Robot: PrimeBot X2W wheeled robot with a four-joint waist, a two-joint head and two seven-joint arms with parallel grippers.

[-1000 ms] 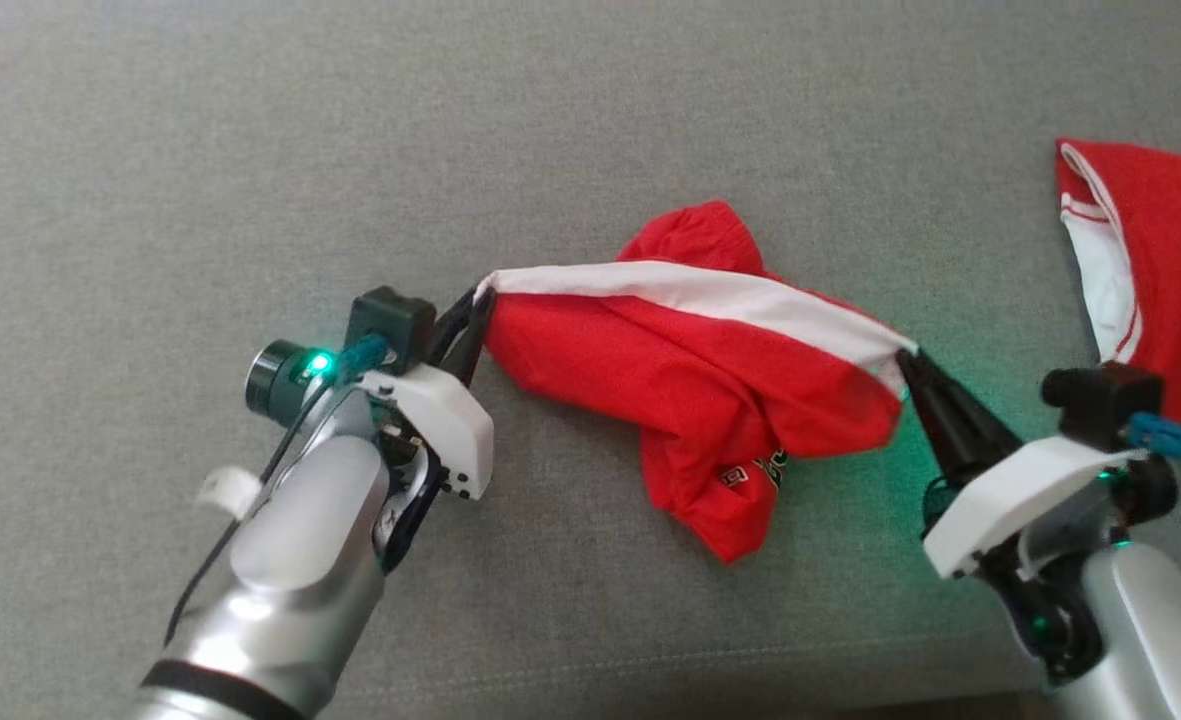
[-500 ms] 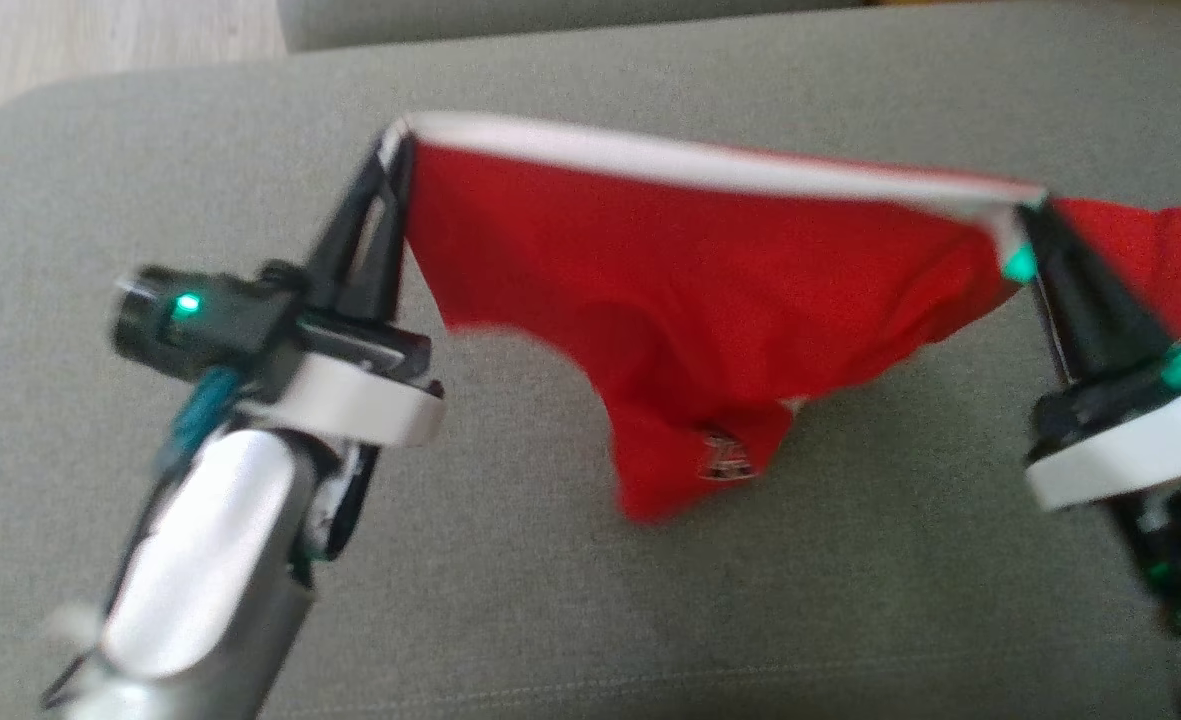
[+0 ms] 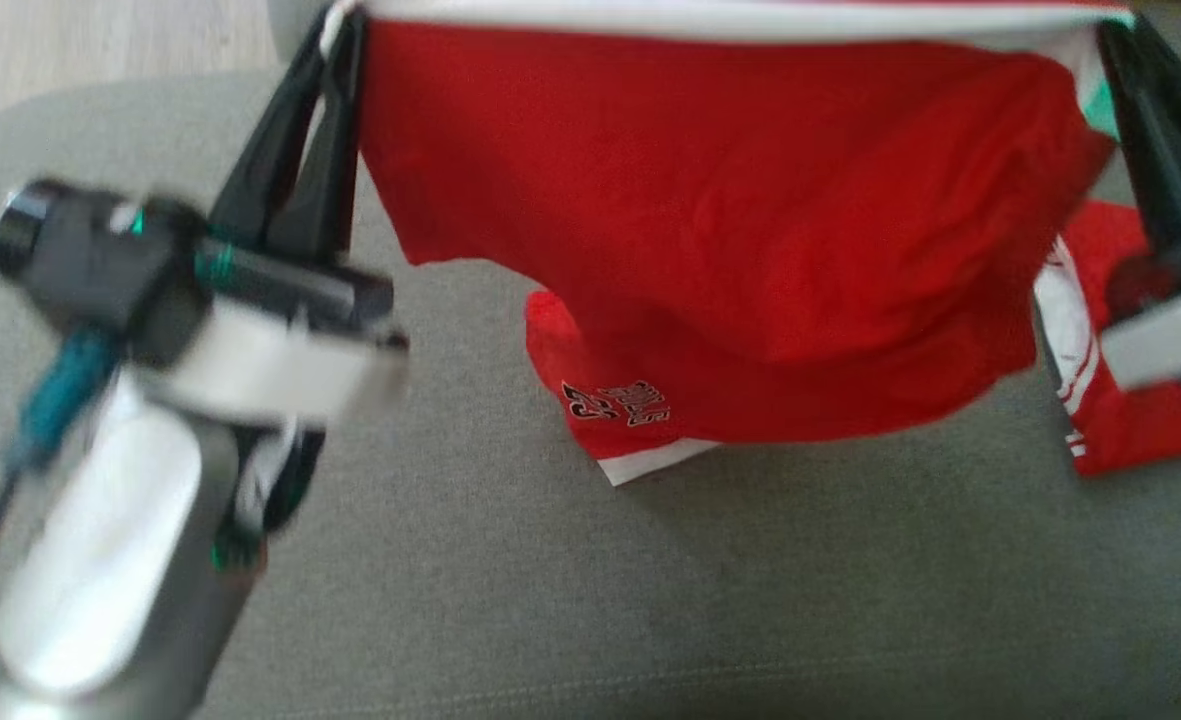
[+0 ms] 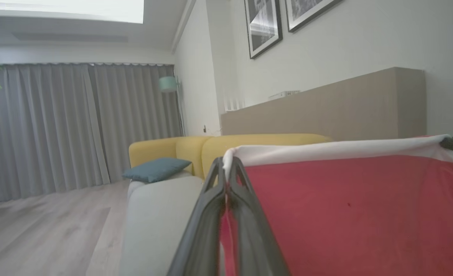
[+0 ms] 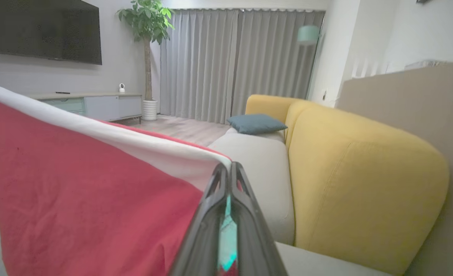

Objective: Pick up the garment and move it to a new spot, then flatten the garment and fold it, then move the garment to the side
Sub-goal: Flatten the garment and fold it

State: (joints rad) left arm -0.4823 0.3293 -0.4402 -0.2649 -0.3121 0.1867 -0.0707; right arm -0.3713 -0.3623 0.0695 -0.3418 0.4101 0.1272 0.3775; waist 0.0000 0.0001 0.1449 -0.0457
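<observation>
Both the left gripper and right gripper are squeezed tight on the white band of the red garment.

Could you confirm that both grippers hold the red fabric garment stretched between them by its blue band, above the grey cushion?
Not quite: the head view shows a white band, not blue. The left gripper and right gripper do hold the red fabric garment stretched between them by it, above the grey cushion.
</observation>
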